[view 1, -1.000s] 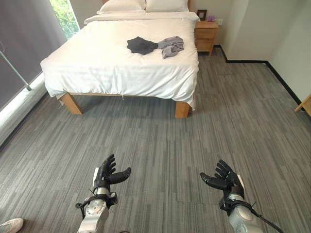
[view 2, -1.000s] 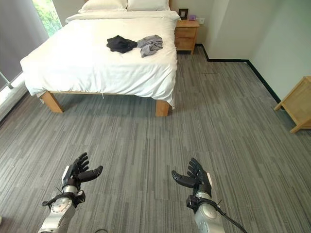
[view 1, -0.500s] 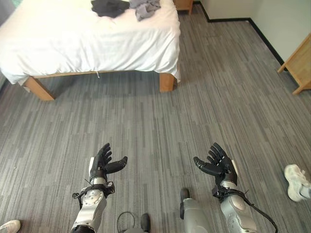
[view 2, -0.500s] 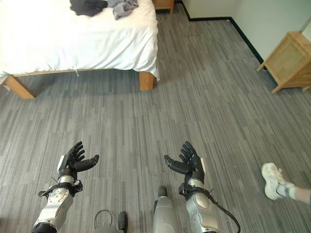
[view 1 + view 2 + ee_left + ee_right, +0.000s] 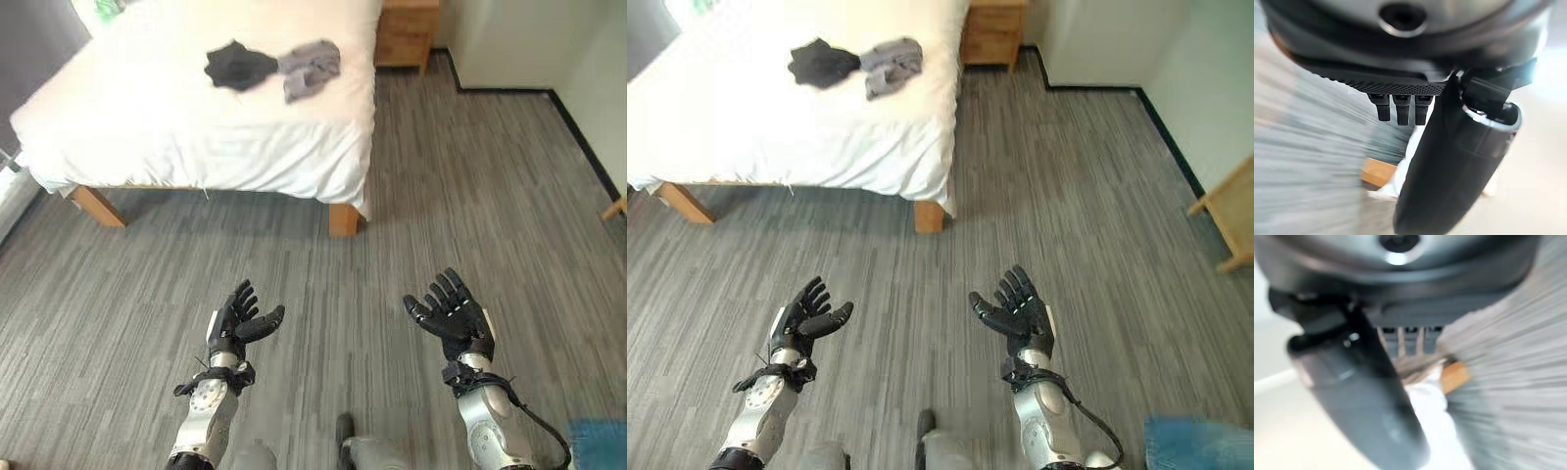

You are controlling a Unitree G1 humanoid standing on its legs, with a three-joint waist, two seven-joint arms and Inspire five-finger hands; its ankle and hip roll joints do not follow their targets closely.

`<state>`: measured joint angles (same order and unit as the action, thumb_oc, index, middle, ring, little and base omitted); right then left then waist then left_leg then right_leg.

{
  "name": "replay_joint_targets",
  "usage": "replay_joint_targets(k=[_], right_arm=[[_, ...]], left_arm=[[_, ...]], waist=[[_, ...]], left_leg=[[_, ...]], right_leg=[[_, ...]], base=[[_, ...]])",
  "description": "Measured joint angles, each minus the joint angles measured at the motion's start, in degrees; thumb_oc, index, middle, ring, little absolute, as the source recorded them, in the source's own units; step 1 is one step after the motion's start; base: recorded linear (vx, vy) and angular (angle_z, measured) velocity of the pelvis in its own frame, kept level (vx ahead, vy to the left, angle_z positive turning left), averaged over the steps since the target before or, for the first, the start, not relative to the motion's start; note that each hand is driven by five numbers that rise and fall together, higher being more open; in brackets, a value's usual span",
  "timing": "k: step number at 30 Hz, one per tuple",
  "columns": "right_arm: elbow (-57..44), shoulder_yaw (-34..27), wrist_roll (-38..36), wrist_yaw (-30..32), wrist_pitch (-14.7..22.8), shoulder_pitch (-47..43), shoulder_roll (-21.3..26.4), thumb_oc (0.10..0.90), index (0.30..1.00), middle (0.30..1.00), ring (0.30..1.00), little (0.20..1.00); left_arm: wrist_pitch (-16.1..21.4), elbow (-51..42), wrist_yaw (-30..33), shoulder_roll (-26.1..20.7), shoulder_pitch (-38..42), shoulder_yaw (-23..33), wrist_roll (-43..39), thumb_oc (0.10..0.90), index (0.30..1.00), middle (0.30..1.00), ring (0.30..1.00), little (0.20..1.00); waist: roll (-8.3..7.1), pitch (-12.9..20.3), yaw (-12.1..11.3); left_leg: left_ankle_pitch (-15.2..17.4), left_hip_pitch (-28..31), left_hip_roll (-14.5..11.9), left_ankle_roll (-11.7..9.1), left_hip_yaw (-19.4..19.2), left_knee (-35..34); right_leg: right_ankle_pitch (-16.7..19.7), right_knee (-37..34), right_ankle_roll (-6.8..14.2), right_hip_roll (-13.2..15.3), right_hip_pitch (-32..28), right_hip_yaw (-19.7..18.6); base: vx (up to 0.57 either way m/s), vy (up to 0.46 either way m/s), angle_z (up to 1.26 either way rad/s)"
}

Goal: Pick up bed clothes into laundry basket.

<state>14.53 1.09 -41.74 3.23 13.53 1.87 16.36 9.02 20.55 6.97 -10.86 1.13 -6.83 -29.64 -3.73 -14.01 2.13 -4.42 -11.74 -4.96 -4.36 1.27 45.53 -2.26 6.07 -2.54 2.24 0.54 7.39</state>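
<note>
Left hand (image 5: 235, 318) was held palm inward at lower centre-left of the frame, fingers spread and relaxed, grasping nothing. Right hand (image 5: 453, 313) sat at lower centre-right, likewise spread and empty. Both were above grey striped flooring (image 5: 294, 284), well apart from the bed (image 5: 196, 127) in the upper left. On the white cover lay a black garment (image 5: 235, 66) touching a grey garment (image 5: 312, 69), near the bed's right side. A wooden nightstand (image 5: 407, 34) stood at the upper edge. The right eye view showed a blue object (image 5: 1200, 446) at lower right and wooden furniture (image 5: 1229, 220) at the right edge. No legible writing was seen.
</note>
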Motion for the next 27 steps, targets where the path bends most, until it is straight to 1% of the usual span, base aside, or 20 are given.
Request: replay_joint_targets(k=[2,3,4,7,8,9,10,12,13,15,17,18,19,21,22,23,24,25,26,27], right_arm=[[-0.08,0.84,-0.02,0.26,0.14,-2.21,-0.05,0.8,0.9,0.9,0.9,0.9],[-0.31,2.06,0.03,0.37,0.44,-2.6,0.1,0.8,0.9,0.9,0.9,0.9],[-0.3,2.44,0.09,0.33,0.51,-2.93,0.23,0.8,0.9,0.9,0.9,0.9],[-0.09,7.57,2.77,-0.18,0.19,-3.12,1.69,0.8,0.9,0.9,0.9,0.9],[-0.08,8.55,3.97,-0.69,-0.26,-3.07,1.59,0.8,0.9,0.9,0.9,0.9],[-0.14,9.41,4.79,-0.73,-0.51,-3.03,1.73,0.8,0.9,0.9,0.9,0.9],[-0.45,10.01,5.3,-1.27,-1.04,-2.95,1.58,0.8,0.9,0.9,0.9,0.9],[-4.23,10.88,5.57,-2.67,-1.85,0.3,1.41,0.8,0.9,0.9,0.9,0.9],[-4.88,11.03,6.98,-3.24,-2.28,1.67,0.48,0.8,0.9,0.9,0.9,0.9],[-5.85,10.86,8.49,-3.16,-3.17,3.86,-0.4,0.8,0.9,0.9,0.9,0.9],[-8.25,9.67,9.04,-2.88,-3.17,4.45,-1.37,0.8,0.9,0.9,0.9,0.9],[-9.66,8.71,9.05,-2.83,-2.9,4.12,-1.68,0.8,0.9,0.9,0.9,0.9],[-10.62,7.88,9.39,-2.81,-2.91,4.16,-1.29,0.8,0.9,0.9,0.9,0.9],[-10.96,6.82,10.19,-2.96,-2.86,2.82,0.42,0.8,0.9,0.9,0.9,0.9],[-10.91,6.36,10.24,-2.96,-2.78,2.39,1.21,0.8,0.9,0.9,0.9,0.9],[-10.81,6.39,9.99,-3.25,-2.86,1.8,2.96,0.8,0.9,0.9,0.9,0.9],[-10.66,6.69,9.79,-4.38,-3.03,1.16,5.58,0.8,0.9,0.9,0.9,0.9],[-10.62,6.85,9.78,-4.91,-3.45,1.04,7.52,0.8,0.9,0.9,0.9,0.9],[-10.55,6.86,9.66,-5.83,-4.31,0.73,8.71,0.8,0.9,0.9,0.9,0.9],[-10.53,6.82,9.64,-6.27,-4.38,0.68,9.15,0.8,0.9,0.9,0.9,0.9]], left_arm=[[0.0,-1.0,-0.24,-0.59,-0.23,0.1,-0.76,0.8,0.9,0.9,0.9,0.9],[-0.05,-1.42,-0.52,-1.25,-0.38,-0.02,-0.57,0.8,0.9,0.9,0.9,0.9],[0.09,-1.6,-1.14,-1.67,-0.46,0.1,-0.31,0.8,0.9,0.9,0.9,0.9],[0.24,-1.48,-1.18,-2.23,-1.17,1.6,0.35,0.8,0.9,0.9,0.9,0.9],[0.29,-1.44,-1.15,-1.82,-1.44,2.8,-0.06,0.8,0.9,0.9,0.9,0.9],[0.49,-1.44,-1.07,-0.55,-1.88,3.69,-2.19,0.8,0.9,0.9,0.9,0.9],[1.0,-1.8,-1.19,0.57,-2.9,4.99,-5.03,0.8,0.9,0.9,0.9,0.9],[1.97,-2.17,-1.11,2.77,-6.14,5.45,-9.8,0.8,0.9,0.9,0.9,0.9],[1.7,-2.21,-1.08,2.6,-7.26,4.93,-9.83,0.8,0.9,0.9,0.9,0.9],[0.98,-3.14,-1.12,2.57,-8.31,3.2,-9.64,0.8,0.9,0.9,0.9,0.9],[0.02,-4.15,-1.42,1.97,-7.44,1.38,-9.51,0.8,0.9,0.9,0.9,0.9],[-0.4,-5.82,-1.7,1.69,-5.97,0.52,-9.44,0.8,0.9,0.9,0.9,0.9],[-0.48,-7.16,-2.3,1.26,-4.02,-0.42,-8.65,0.8,0.9,0.9,0.9,0.9],[-0.16,-10.06,-4.03,0.03,0.96,-1.03,-8.14,0.8,0.9,0.9,0.9,0.9],[0.25,-10.49,-4.12,-0.41,2.87,-1.73,-8.16,0.8,0.9,0.9,0.9,0.9],[0.38,-10.59,-4.87,0.03,5.05,-2.2,-8.56,0.8,0.9,0.9,0.9,0.9],[0.85,-10.44,-5.49,-0.63,7.13,-3.02,-8.67,0.8,0.9,0.9,0.9,0.9],[0.98,-10.47,-6.53,-1.51,8.83,-4.0,-8.76,0.8,0.9,0.9,0.9,0.9],[1.06,-10.58,-7.73,-2.18,8.64,-5.83,-9.32,0.8,0.9,0.9,0.9,0.9],[1.15,-10.81,-8.6,-3.62,7.57,-6.6,-10.03,0.8,0.9,0.9,0.9,0.9]], waist=[[0.62,0.39,-1.65],[1.75,0.96,-2.99],[2.32,1.28,-4.24],[4.84,2.68,-9.54],[4.55,2.66,-10.43],[4.45,2.73,-11.09],[4.23,3.03,-11.48],[4.69,5.6,-12.34],[3.46,6.03,-12.14],[0.83,6.45,-12.16],[1.28,5.49,-8.56],[2.18,3.86,-6.78],[3.1,3.07,-5.35],[3.01,1.96,-3.98],[3.24,1.7,-2.83],[3.72,1.39,-1.66],[4.41,0.64,-0.26],[3.15,0.36,0.12],[1.61,0.87,-0.13],[-0.01,1.84,-0.2]], left_leg=[[0.7,-2.95,1.12,0.65,-4.48,-11.07],[0.55,-4.55,1.63,0.87,-5.9,-16.64],[0.43,-4.7,1.93,0.94,-5.87,-22.79],[-1.97,-5.13,4.87,1.61,-4.63,-46.92],[-1.87,-5.9,6.09,1.81,-4.87,-48.04],[-2.0,-6.65,6.66,2.01,-5.79,-47.02],[-2.57,-7.42,7.13,3.4,-7.12,-44.96],[-1.3,-6.48,7.24,7.75,-8.87,-42.61],[-7.34,-4.49,7.54,11.26,-8.66,-42.58],[-6.14,0.81,9.06,11.9,-9.4,-44.33],[-2.41,6.29,11.26,14.08,-5.79,-45.44],[-2.74,10.69,11.61,13.56,-4.14,-47.13],[-2.25,13.78,11.33,13.07,0.43,-48.65],[-0.92,17.28,11.12,11.24,5.2,-48.77],[-0.29,18.2,11.08,11.76,7.46,-48.63],[0.97,18.92,10.85,10.49,11.71,-48.38],[2.19,19.04,9.67,9.68,14.99,-47.23],[2.26,20.67,10.35,9.9,14.64,-47.44],[3.27,22.35,10.86,8.78,16.1,-47.8],[4.2,23.91,11.71,8.08,17.03,-48.43]], right_leg=[[-0.78,-4.35,0.7,-2.17,-5.2,-0.37],[-2.3,-6.48,2.58,-3.69,-7.07,-0.86],[-1.87,-7.09,1.35,-4.92,-8.1,-1.56],[-5.72,-9.92,0.16,-9.0,-14.4,-5.24],[-6.71,-10.11,-0.42,-9.16,-16.35,-5.96],[-8.15,-10.33,0.97,-9.2,-18.23,-6.79],[-9.33,-10.11,1.15,-9.11,-19.73,-7.93],[-11.77,-8.54,4.4,-9.36,-22.82,-10.25],[-15.19,0.73,6.7,-8.67,-20.96,-10.67],[-14.52,29.27,8.91,-5.13,-10.12,-6.99],[-12.4,44.93,7.14,0.11,-3.68,-3.07],[-12.51,50.48,7.26,2.66,-0.14,-2.54],[-13.1,50.81,6.71,3.97,2.81,-2.29],[-13.3,47.62,7.78,7.89,9.91,-1.05],[-13.26,41.35,8.44,8.62,11.08,-0.37],[-13.03,34.25,8.85,7.63,12.52,-2.11],[-11.57,23.57,10.52,4.2,11.64,-8.63],[-7.77,14.14,12.46,3.83,11.43,-11.21],[-2.66,7.57,12.37,3.7,11.27,-15.2],[2.78,4.41,10.93,4.38,11.33,-16.35]], base=[[0.91,0.004,-0.22],[1.03,-0.007,-0.3],[0.83,-0.035,-0.39],[0.68,-0.035,-0.6],[0.59,0.05,-0.39],[0.61,0.085,-0.37],[0.58,0.117,-0.51],[0.6,0.149,-0.56],[0.57,0.224,-0.42],[0.58,0.254,-0.29],[0.65,0.142,0.34],[0.5,-0.003,0.76],[0.55,-0.121,0.84],[0.67,-0.381,1.12],[0.64,-0.394,1.29],[0.38,-0.213,1.56],[0.32,-0.199,1.84],[0.32,-0.201,1.72],[0.35,-0.285,1.32],[0.25,-0.246,1.03]])
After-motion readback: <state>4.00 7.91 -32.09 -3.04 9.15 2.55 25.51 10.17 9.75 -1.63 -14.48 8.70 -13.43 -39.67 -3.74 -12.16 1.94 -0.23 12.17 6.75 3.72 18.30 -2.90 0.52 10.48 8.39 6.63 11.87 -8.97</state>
